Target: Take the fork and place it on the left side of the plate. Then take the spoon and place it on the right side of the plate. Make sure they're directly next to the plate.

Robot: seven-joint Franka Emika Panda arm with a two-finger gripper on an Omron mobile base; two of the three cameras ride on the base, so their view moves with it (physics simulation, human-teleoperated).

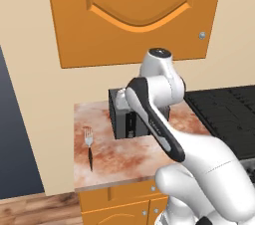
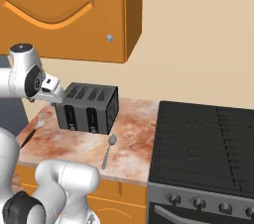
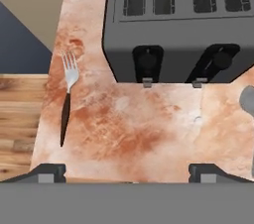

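The fork [image 3: 68, 95], judged light, stiff and slippery, lies flat on the surface [image 3: 144, 134] left of the toaster [image 3: 181, 25]; its black handle is best pinched across by the hand [image 3: 127, 172], held wide open and empty.

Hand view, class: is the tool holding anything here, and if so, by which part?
Nothing is held. The tool is open over bare counter; the fork lies to one side, the spoon by the toaster.

The light is even and bright, with no clear source. The fork [image 3: 68, 94] and the toaster [image 3: 181, 20] cast almost no shadow. All views are sharp, with no glare or blur.
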